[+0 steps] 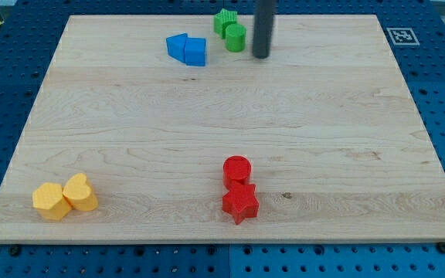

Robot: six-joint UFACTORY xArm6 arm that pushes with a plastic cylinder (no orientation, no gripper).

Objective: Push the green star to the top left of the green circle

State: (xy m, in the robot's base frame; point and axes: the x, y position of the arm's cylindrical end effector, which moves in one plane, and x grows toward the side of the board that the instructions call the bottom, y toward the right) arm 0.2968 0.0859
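The green star [223, 21] sits near the view's top edge of the wooden board, touching the green circle [236, 37] on that circle's upper left. My tip [260, 55] is the lower end of a dark rod that comes down from the view's top. It stands just to the right of the green circle, a small gap away, and slightly lower than it in the view.
Two blue blocks [187, 49] lie together left of the green pair. A red circle [237, 170] and a red star [240, 202] touch near the view's bottom centre. Two yellow blocks [65, 197] sit at the bottom left. The board's edge [222, 243] borders blue pegboard.
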